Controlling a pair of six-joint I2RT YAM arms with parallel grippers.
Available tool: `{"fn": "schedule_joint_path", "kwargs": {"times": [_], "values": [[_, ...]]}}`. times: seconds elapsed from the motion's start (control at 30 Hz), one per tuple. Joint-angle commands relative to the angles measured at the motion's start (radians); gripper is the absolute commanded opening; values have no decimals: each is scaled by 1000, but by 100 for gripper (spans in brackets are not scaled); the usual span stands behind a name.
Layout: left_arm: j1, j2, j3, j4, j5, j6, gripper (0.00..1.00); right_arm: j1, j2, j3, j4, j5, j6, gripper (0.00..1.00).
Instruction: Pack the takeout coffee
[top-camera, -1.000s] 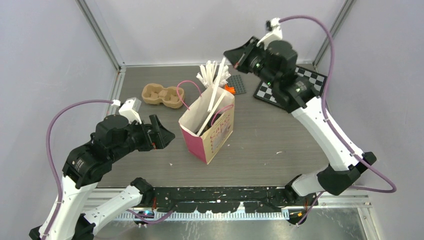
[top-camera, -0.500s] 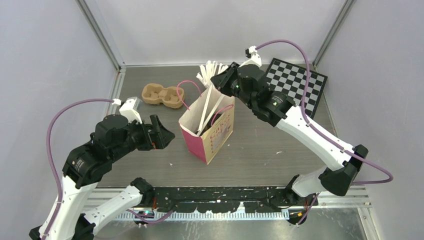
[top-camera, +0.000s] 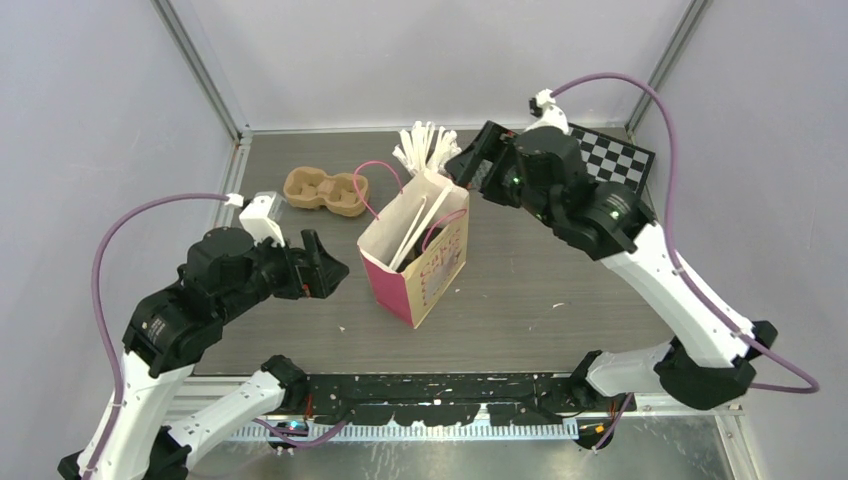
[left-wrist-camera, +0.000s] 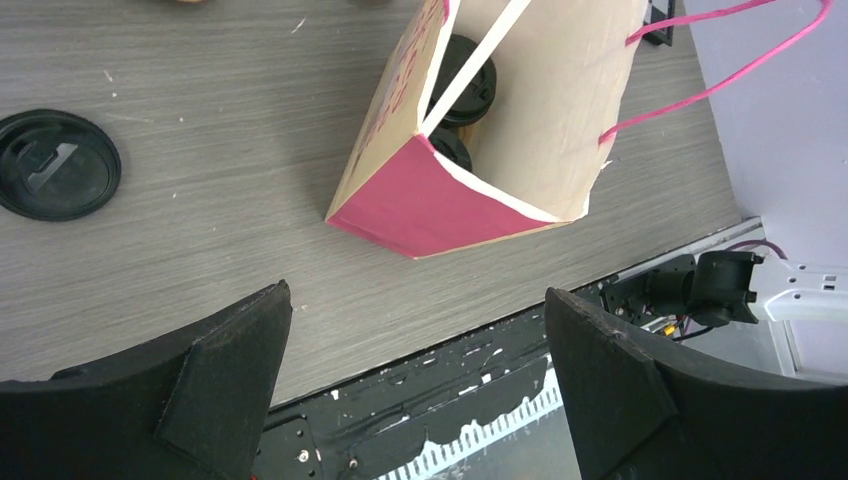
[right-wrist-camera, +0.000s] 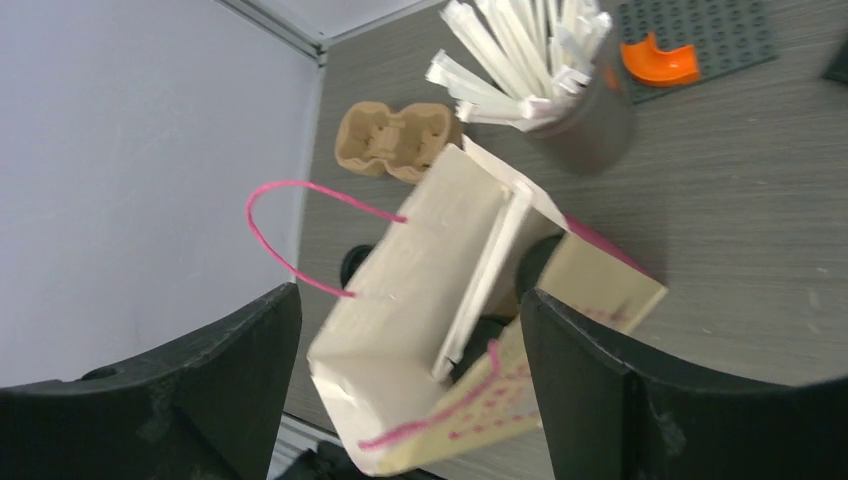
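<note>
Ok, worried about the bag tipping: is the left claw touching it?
Apart. The left wrist view shows tabletop between the left claw and the paper bag; top view shows the gap too.

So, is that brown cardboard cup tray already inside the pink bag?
No, the cup tray lies on the table, apart from the bag.

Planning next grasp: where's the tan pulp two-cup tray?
Top view: the tan pulp two-cup tray lies upper left, just left of the open pink paper bag.

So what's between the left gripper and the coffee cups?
Bare table, then the paper bag's side; the coffee cups sit inside it. The left wrist view shows this.
</note>
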Motion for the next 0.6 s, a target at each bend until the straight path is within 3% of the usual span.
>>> {"fn": "schedule_joint_path", "kwargs": {"times": [0.0, 0.23, 0.4, 0.57], "values": [[-3, 8, 56, 81, 20, 46, 100, 1, -103, 45, -189, 55, -61, 85], [-2, 41, 118, 128, 49, 21, 100, 2, -198, 73, -418, 200, -147, 89], [-2, 53, 116, 197, 48, 40, 100, 1, -286, 42, -447, 257, -172, 90], [-2, 74, 148, 166, 48, -8, 100, 2, -350, 40, -487, 299, -218, 91]]}}
